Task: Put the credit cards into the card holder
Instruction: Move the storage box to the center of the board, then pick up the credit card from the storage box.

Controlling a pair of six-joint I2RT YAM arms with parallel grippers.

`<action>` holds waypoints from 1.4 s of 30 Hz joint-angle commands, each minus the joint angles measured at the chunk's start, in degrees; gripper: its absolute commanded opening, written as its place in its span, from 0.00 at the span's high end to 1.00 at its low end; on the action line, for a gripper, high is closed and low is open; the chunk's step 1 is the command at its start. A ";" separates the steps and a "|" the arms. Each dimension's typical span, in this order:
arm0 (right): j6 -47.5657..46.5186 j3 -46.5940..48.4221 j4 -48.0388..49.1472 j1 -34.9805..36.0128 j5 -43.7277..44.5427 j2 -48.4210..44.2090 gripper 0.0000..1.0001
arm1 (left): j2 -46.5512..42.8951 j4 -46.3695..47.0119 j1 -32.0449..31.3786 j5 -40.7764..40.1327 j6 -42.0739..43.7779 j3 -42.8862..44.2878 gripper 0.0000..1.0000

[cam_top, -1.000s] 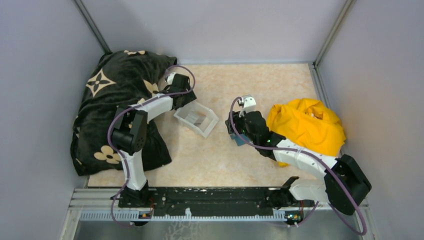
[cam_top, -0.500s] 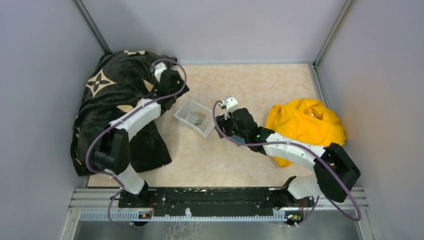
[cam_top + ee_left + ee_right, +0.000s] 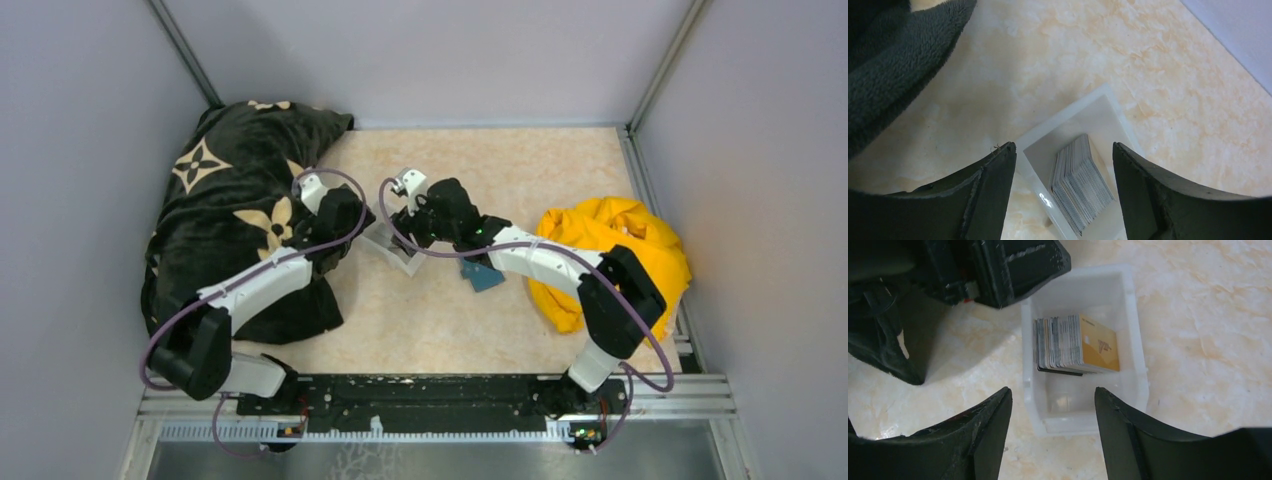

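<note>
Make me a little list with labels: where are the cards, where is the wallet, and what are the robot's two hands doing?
cards: a leaning stack inside the white tray
wallet: teal, lying on the table, outside the tray
left gripper: open, empty, over the tray
right gripper: open, empty, over the tray
cloths: black flowered blanket on the left, yellow cloth on the right

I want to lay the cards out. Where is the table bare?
Two patches: the far strip between the blanket and the yellow cloth, and the near stretch between blanket and wallet. Crowded around the tray, where the left gripper and right gripper hover open.
</note>
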 commanded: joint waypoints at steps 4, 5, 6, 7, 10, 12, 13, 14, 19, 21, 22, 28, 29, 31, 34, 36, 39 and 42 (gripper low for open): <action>-1.83 12.73 -3.17 -3.15 -14.10 10.54 0.38 | -6.02 1.56 -2.25 -5.59 -5.34 -5.06 0.25; -2.08 14.09 -3.86 -3.43 -14.72 11.83 0.38 | -6.55 1.63 -2.48 -5.93 -5.96 -5.90 0.26; -2.22 15.17 -4.43 -3.64 -15.16 12.95 0.38 | -7.11 1.84 -2.72 -6.32 -6.53 -6.69 0.26; -2.30 15.95 -4.65 -3.82 -15.59 13.85 0.38 | -7.47 1.95 -2.93 -6.65 -6.94 -7.44 0.27; -1.98 17.04 -4.09 -4.56 -16.84 15.68 0.39 | -8.03 1.98 -3.30 -7.82 -8.20 -9.11 0.28; -1.59 17.48 -3.57 -5.21 -18.06 16.61 0.39 | -8.22 2.43 -3.31 -8.44 -8.40 -9.80 0.28; -1.48 18.05 -3.57 -5.52 -18.45 17.17 0.39 | -8.27 2.65 -3.28 -8.67 -8.38 -10.11 0.28; -1.47 18.58 -3.80 -5.75 -18.92 17.78 0.39 | -8.26 2.92 -3.32 -8.94 -8.51 -10.32 0.29; -1.38 21.33 -4.30 -6.57 -20.99 21.08 0.40 | -7.93 3.94 -3.34 -8.46 -8.52 -10.97 0.29; -0.99 21.61 -3.58 -6.87 -21.24 22.39 0.40 | -7.62 4.38 -3.40 -8.18 -8.51 -11.23 0.29; -0.68 21.64 -3.26 -6.92 -21.49 22.71 0.40 | -7.57 4.44 -3.40 -8.23 -8.69 -11.47 0.29; 1.34 21.44 -0.84 -8.04 -22.69 24.84 0.40 | -8.36 5.74 -3.35 -8.47 -7.91 -12.68 0.29; 1.83 21.65 -0.39 -8.21 -22.99 25.16 0.40 | -8.46 5.85 -3.38 -8.63 -7.74 -12.82 0.29; 2.64 22.50 -0.14 -8.47 -23.81 26.08 0.42 | -8.62 6.44 -3.36 -8.93 -7.31 -13.11 0.29; 3.67 23.70 -0.61 -8.52 -24.84 27.41 0.47 | -8.57 6.59 -3.35 -8.98 -6.99 -13.39 0.29; 4.50 23.83 -0.26 -8.51 -25.72 27.87 0.50 | -8.63 6.74 -3.35 -8.79 -7.06 -13.49 0.30; 5.50 23.72 0.27 -8.53 -26.27 27.90 0.53 | -8.60 7.09 -3.39 -8.80 -6.80 -13.74 0.29; 6.50 23.46 0.78 -8.51 -26.46 27.47 0.54 | -8.35 7.17 -3.37 -8.82 -6.73 -13.91 0.30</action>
